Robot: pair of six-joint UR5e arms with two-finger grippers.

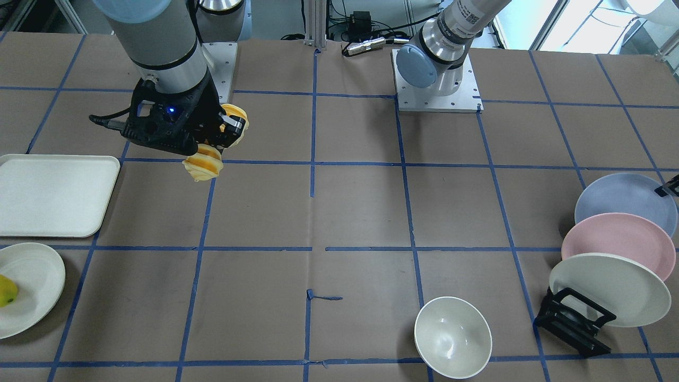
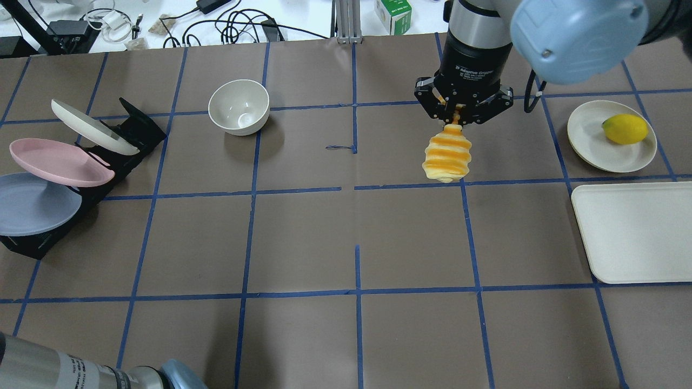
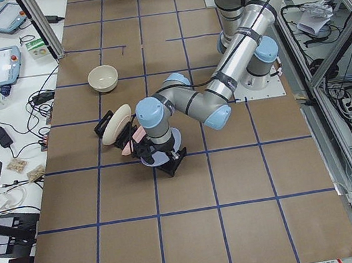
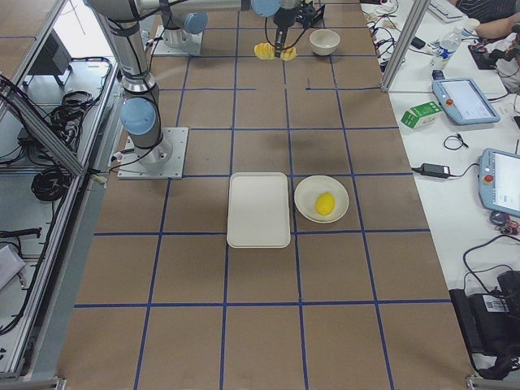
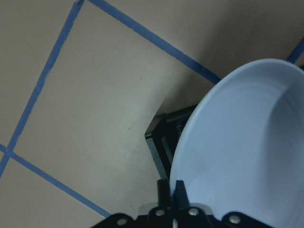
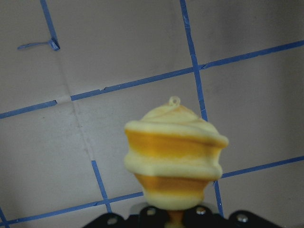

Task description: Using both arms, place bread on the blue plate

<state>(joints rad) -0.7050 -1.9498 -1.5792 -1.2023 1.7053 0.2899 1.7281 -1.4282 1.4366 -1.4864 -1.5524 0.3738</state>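
Observation:
My right gripper (image 2: pixel 454 121) is shut on the middle of the bread (image 2: pixel 447 158), a ridged yellow-orange loaf that sticks out on both sides of it, above the table. The bread also shows in the right wrist view (image 6: pixel 175 156) and in the front view (image 1: pixel 204 163). The blue plate (image 2: pixel 32 202) leans in the nearest slot of a black rack (image 2: pixel 135 127). In the left wrist view my left gripper (image 5: pixel 171 189) has its fingers (image 5: pixel 163 190) close together over the blue plate's (image 5: pixel 237 152) rim. Only a tip of this gripper (image 1: pixel 669 188) shows in the front view.
A pink plate (image 1: pixel 615 241) and a cream plate (image 1: pixel 610 289) lean in the same rack (image 1: pixel 573 323). A white bowl (image 1: pixel 452 337) stands near it. A cream tray (image 1: pixel 53 193) and a small plate (image 1: pixel 32 286) with a yellow fruit (image 1: pixel 6 291) lie on my right side.

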